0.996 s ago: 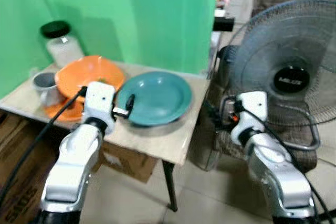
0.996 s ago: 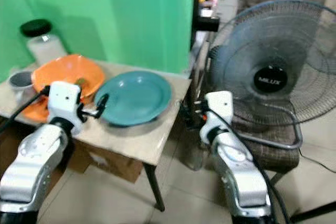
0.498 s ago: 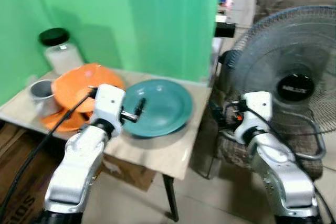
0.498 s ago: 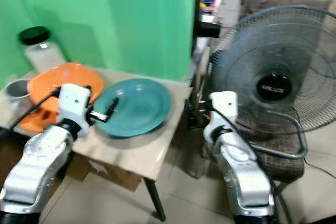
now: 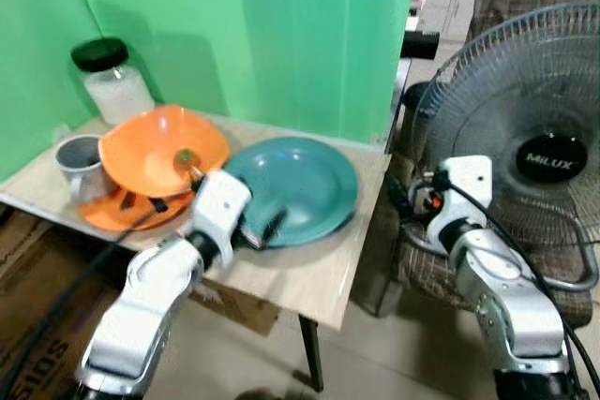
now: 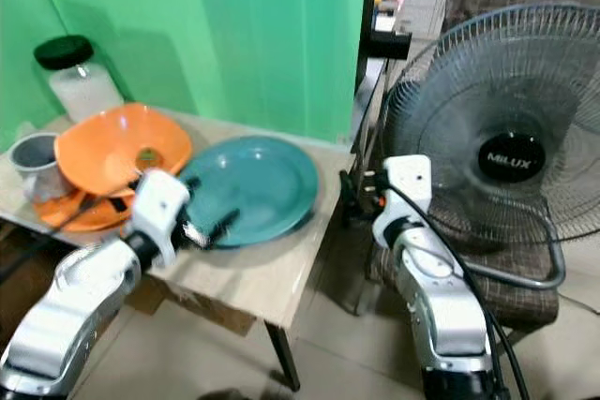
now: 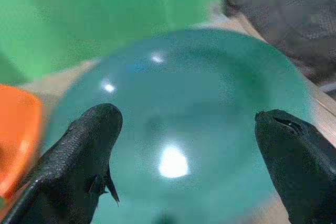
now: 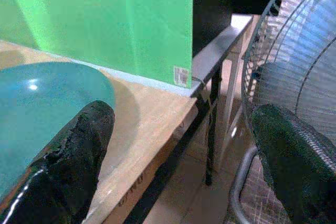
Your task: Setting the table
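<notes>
Teal plate [image 5: 298, 187] on the table [image 5: 309, 278] is approached at its near rim by the spread-fingered left gripper [image 5: 267, 229], apparently for lifting, while the right gripper [image 8: 178, 145], also spread, is held empty beside the fan [image 5: 539, 152].

Home room (fan [image 5: 544, 152], dish-laden table [image 5: 309, 278])

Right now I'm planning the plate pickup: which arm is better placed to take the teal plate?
Left. The left gripper is open at the teal plate, near its rim. The right gripper is off the table, beside the fan.
</notes>
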Available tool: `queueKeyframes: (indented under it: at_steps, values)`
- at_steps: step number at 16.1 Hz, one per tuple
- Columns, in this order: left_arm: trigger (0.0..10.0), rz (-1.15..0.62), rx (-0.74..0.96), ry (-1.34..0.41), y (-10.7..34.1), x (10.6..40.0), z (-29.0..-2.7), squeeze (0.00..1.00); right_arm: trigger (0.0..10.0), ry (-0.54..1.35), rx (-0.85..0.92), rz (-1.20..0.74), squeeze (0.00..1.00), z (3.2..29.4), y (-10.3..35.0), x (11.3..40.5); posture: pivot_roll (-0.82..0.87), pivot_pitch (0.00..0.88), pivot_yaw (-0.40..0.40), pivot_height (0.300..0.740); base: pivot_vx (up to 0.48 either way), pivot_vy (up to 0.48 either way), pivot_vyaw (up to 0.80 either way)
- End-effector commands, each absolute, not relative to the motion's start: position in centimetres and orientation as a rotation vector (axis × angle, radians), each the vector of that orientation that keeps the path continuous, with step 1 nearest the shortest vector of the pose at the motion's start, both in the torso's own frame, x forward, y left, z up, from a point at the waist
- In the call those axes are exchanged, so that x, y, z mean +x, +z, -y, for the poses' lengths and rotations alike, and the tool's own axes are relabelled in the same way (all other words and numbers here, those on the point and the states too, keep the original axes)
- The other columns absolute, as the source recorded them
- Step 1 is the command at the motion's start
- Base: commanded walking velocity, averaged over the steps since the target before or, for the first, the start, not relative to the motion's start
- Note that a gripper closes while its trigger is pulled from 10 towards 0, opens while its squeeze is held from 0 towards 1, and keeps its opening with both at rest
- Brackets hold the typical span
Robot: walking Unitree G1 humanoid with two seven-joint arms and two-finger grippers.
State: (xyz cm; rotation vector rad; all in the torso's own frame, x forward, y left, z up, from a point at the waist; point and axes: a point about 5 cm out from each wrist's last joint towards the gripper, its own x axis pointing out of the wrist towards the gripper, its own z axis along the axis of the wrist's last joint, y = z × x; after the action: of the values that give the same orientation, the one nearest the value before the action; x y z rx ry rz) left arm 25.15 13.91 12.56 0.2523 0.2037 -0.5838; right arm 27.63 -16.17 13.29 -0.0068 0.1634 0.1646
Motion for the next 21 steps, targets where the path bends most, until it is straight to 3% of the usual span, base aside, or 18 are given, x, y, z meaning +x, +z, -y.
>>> queueKeyframes:
  at_steps: [1, 6, 11, 18, 19, 20, 21]
  values:
    - [10.0, -0.216, 0.256, -0.648, 12.3, 25.2, -14.0, 0.0, 10.0, 0.191, 0.001, -0.119, 1.0, 15.6, 14.2, 28.1, 0.08, 0.0, 0.072, 0.74, 0.0, 0.0, 0.0]
    - [10.0, -0.342, 0.343, -0.613, 9.9, 25.9, -16.5, 0.0, 10.0, 0.21, -0.028, -0.132, 1.0, 15.6, 14.0, 28.6, 0.07, 0.0, 0.081, 0.74, 0.0, 0.0, 0.0]
    - [10.0, -0.337, 0.31, -0.588, 9.1, 26.3, -17.2, 0.0, 10.0, 0.238, -0.049, -0.137, 1.0, 15.4, 14.2, 30.1, 0.08, 0.0, 0.073, 0.74, 0.0, 0.0, 0.0]
    - [10.0, -0.384, 0.318, -0.623, 7.7, 25.3, -17.5, 0.0, 10.0, 0.405, 0.235, -0.376, 1.0, 12.3, 12.6, 31.8, 0.09, 0.0, 0.068, 0.74, 0.0, 0.0, 0.0]
    - [10.0, -0.389, 0.318, -0.627, 7.5, 25.2, -17.5, 0.0, 10.0, 0.432, 0.293, -0.395, 0.71, 11.8, 12.7, 32.0, 0.09, 0.0, 0.067, 0.74, 0.0, 0.0, 0.0]
    - [10.0, -0.392, 0.318, -0.63, 7.4, 25.1, -17.6, 0.0, 10.0, 0.458, 0.333, -0.413, 0.0, 11.4, 12.9, 32.2, 0.09, 0.0, 0.067, 0.74, 0.0, 0.0, 0.0]
    - [10.0, -0.394, 0.319, -0.635, 7.3, 25.1, -17.5, 0.0, 10.0, 0.487, 0.363, -0.43, 0.0, 11.0, 13.0, 32.4, 0.09, 0.0, 0.067, 0.74, 0.0, 0.0, 0.0]
